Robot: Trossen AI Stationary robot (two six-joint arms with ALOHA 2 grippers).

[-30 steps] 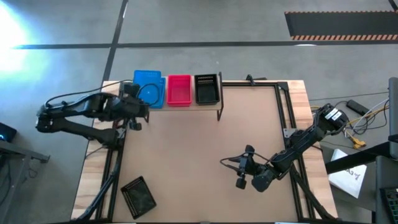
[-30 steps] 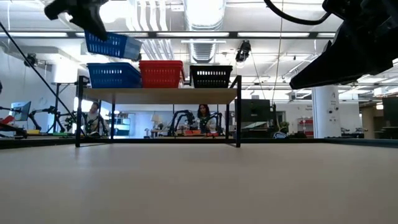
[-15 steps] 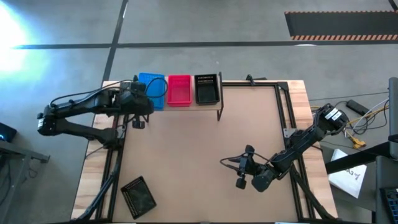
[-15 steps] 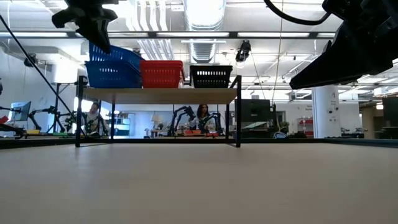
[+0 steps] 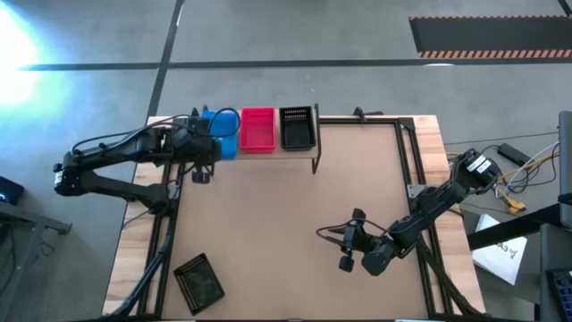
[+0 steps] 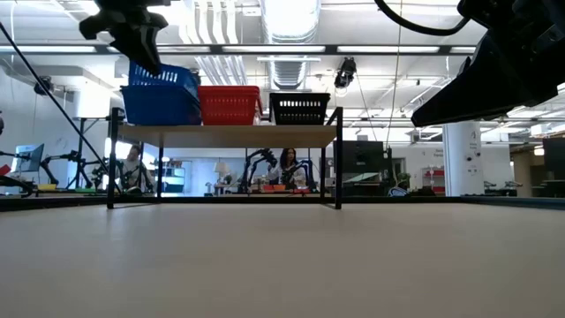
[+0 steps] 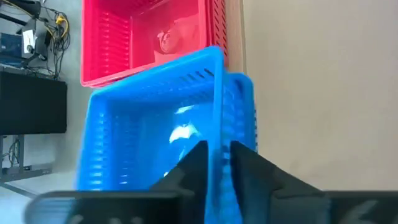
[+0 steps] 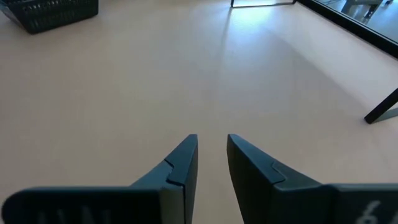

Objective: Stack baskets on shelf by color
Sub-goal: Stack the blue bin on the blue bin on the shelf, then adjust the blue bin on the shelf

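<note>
The shelf (image 6: 229, 134) stands at the table's far left and carries a blue basket (image 6: 159, 108), a red one (image 5: 257, 130) and a black one (image 5: 298, 128) side by side. A second blue basket (image 7: 149, 130) sits tilted inside the first, with my left gripper (image 7: 217, 158) shut on it. My right gripper (image 8: 211, 152) hovers open over bare table at the near right, with nothing between its fingers. Another black basket (image 5: 198, 279) lies on the table at the near left. My left gripper has the upper blue basket's side wall (image 7: 217, 118) between its fingers, one finger inside the basket and one outside. The fingers slant down from the table's left. The basket sits tilted in the lower blue basket (image 7: 245, 106), its held side higher.
The shelf's thin black legs (image 5: 315, 163) stand on the tabletop. Black frame rails (image 5: 407, 152) run along the table's right and far sides. The middle of the tabletop (image 5: 286, 224) is bare. People and other equipment show in the room beyond the table.
My left gripper has carried the upper blue basket toward the table's right and down. The basket was clear above the shelf and now sits tilted inside the blue basket on the shelf.
</note>
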